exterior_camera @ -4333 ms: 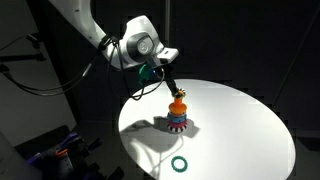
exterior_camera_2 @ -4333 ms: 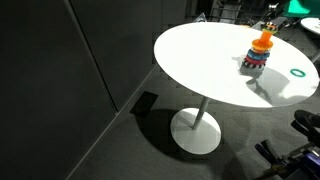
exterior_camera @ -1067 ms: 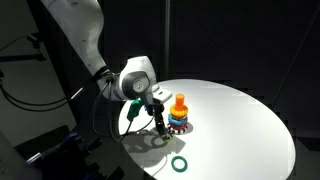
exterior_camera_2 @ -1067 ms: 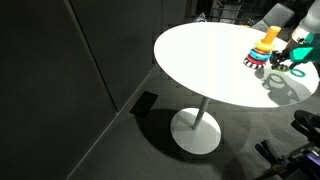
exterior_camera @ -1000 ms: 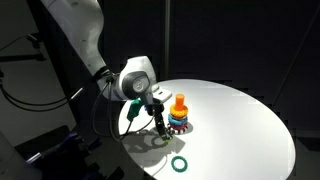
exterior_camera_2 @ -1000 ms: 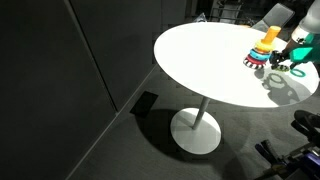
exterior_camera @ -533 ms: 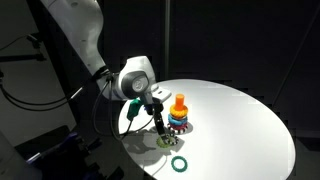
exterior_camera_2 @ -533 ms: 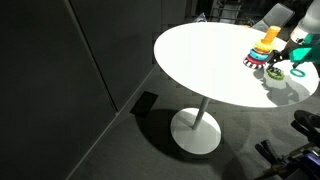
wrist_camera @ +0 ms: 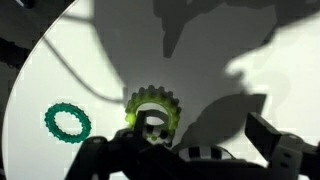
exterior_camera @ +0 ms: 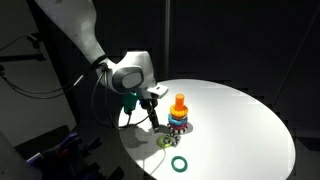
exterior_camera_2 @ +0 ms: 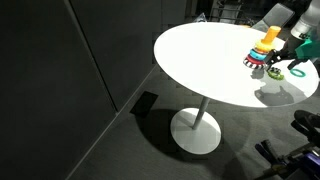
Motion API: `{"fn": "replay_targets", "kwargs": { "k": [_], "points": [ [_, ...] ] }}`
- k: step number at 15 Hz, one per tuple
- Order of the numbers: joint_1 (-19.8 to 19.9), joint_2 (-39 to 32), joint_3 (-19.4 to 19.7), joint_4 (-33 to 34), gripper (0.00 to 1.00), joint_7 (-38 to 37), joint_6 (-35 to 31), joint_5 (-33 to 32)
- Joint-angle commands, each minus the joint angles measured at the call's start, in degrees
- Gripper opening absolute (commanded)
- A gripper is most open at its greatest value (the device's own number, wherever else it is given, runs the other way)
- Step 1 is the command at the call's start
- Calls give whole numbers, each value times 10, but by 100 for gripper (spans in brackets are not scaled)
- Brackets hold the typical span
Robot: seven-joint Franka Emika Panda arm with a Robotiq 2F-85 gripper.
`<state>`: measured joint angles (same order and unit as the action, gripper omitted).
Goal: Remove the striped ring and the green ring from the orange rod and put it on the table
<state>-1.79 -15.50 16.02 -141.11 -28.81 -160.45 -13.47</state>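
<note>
Dark room, black walls, grey floor (exterior_camera_2: 90, 150). In the middle, round white table (exterior_camera: 240, 120) on a single column with a disc foot (exterior_camera_2: 196, 132), brightly lit and crossed by hard shadows. Over its edge in an exterior view, white robot arm (exterior_camera: 75, 25), slanting from the upper corner and bending at a bulky wrist. Below that, gripper (exterior_camera: 153, 117), tilted toward the tabletop and hanging above it, just beside the toy; in the wrist view, jaws apart, dark fingers (wrist_camera: 272, 145) at either side of the lower edge, nothing clamped between them. On the table, multicoloured ring stack (exterior_camera: 178, 122), upright, with bands of red and blue among others. Rising through it, orange rod (exterior_camera: 179, 103), knob top and upper shaft bare. Near the table's rim, well apart from the stack, green ring (exterior_camera: 180, 164), lying flat on the white surface; also visible at the left of the wrist view. Between that and the stack, striped ring (exterior_camera: 166, 142), flat on the tabletop, off the rod, touching neither neighbour; in the wrist view yellowish with a toothed rim, near the middle of that view, at the edge of a broad shadow.
</note>
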Motion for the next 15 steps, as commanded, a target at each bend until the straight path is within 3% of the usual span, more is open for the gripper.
{"fn": "replay_targets", "kwargs": {
  "k": [1, 4, 10, 15],
  "points": [
    [30, 58, -40, -8, 100, 94, 69, 67],
    [40, 96, -53, -1, 100, 135, 131, 91],
    [49, 182, -68, 14, 100, 145, 250, 85],
    [55, 244, -75, 25, 100, 195, 311, 126]
  ]
}}
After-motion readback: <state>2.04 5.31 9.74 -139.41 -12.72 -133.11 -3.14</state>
